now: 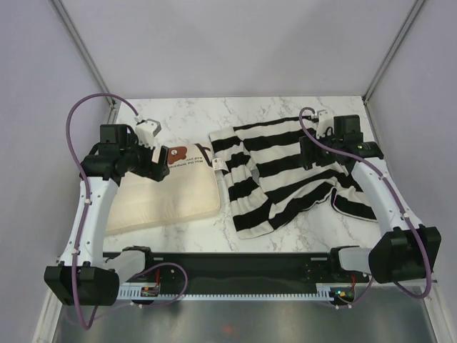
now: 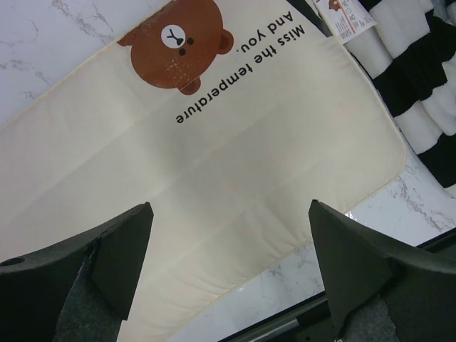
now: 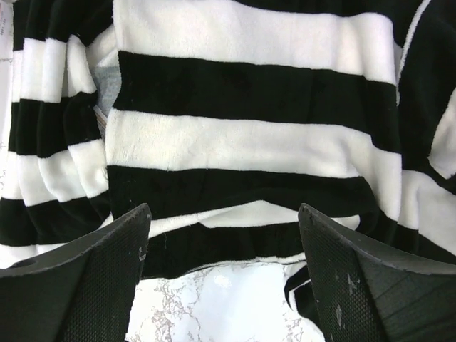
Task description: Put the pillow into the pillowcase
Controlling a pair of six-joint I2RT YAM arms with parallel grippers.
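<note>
Roughly crosswise, pillow (image 1: 168, 196), bear patch (image 1: 179, 152) far edge

Cream pillow (image 1: 166, 200) flat, striped pillowcase (image 1: 282, 175) crumpled just beside it

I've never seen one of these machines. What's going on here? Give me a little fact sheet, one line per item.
pillow: cream, bear picture, flat on the table, outside the pillowcase
pillowcase: black-and-white stripes, rumpled, to the pillow's right
left gripper: open, over the pillow, holding nothing
right gripper: open, over the pillowcase, holding nothing
job status: pillow not yet inside
</note>
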